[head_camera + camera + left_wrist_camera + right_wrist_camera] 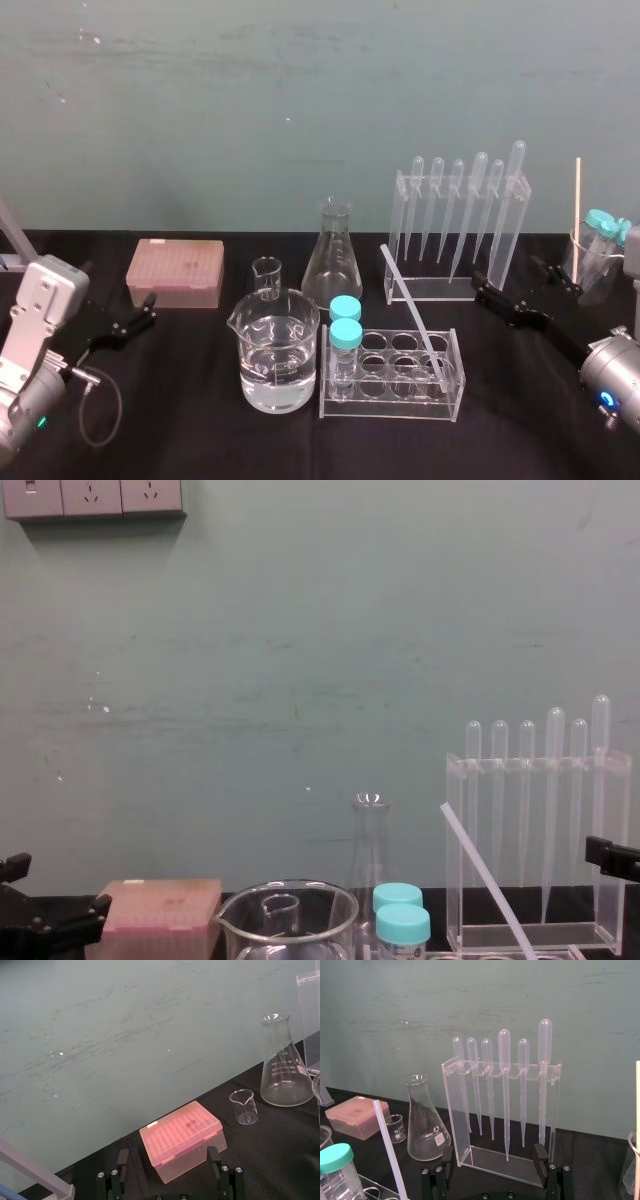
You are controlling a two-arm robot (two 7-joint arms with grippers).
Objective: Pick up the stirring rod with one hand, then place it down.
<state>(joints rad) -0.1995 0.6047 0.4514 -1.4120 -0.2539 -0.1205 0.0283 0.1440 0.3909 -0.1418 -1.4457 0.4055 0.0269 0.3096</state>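
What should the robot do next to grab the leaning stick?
Probably swing the right gripper leftward toward the stirring rod: it is open, nearest and empty, while the rod leans untouched in the tube rack. The left gripper sits far off by the pink box.

Six pipettes (479,200) hang in one pipette rack (440,290). There is one stirring rod (413,312), one conical flask (334,268), one pink box (175,272), one wooden stick (577,210) and one tube rack (390,405). Three beakers: large beaker (278,360), small beaker (267,275), right-hand beaker (600,278). Four teal-capped tubes (346,335).
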